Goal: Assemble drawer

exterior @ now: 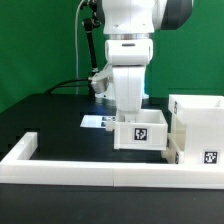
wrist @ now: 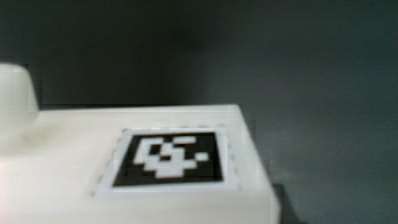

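Observation:
A small white open-top tray (exterior: 140, 133) with a black-and-white tag on its front is held in the air behind the border wall. My gripper (exterior: 131, 116) comes straight down onto it and is shut on its rim; the fingertips are hidden by the tray. In the wrist view the tray's tagged face (wrist: 173, 158) fills the lower half, very close. The tall white box housing (exterior: 196, 118) stands right beside the tray at the exterior view's right, with a tagged white part (exterior: 207, 156) low at its front. I cannot tell whether that part is the second tray.
The long low white border wall (exterior: 90, 171) runs across the front of the black table. The marker board (exterior: 96, 121) lies flat behind the tray. A green backdrop and dark cables are behind the arm.

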Robot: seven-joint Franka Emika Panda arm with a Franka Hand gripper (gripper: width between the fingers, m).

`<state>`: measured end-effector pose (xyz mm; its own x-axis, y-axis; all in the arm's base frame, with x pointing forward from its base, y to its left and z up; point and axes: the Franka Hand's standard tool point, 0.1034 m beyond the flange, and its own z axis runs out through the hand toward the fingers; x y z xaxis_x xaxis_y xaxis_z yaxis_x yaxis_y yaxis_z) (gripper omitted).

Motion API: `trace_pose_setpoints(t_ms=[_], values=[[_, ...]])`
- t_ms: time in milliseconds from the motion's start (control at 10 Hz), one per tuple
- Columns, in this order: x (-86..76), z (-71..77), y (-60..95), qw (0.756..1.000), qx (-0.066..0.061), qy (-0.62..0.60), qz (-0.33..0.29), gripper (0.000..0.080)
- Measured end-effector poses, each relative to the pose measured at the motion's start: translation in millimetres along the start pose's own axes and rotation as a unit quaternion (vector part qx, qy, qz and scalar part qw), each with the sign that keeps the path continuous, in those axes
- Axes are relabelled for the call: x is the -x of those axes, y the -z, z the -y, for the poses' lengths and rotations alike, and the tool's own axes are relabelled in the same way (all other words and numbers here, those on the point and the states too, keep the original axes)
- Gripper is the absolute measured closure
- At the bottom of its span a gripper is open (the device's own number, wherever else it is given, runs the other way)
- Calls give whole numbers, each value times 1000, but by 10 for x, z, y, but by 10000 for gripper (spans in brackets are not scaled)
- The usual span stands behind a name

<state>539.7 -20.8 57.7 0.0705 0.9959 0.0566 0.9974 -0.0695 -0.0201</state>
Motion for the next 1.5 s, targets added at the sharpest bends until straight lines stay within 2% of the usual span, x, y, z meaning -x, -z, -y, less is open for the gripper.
trace_pose_setpoints(t_ms=[100, 500, 700, 1500], values=[[-41, -70, 13, 1000, 2, 9, 2, 758], [-40, -30, -17, 1000, 0, 13, 2, 758], [-77, -41, -14, 1000, 12, 16, 1, 758], [-114, -21, -28, 1000, 8, 11, 0, 758]])
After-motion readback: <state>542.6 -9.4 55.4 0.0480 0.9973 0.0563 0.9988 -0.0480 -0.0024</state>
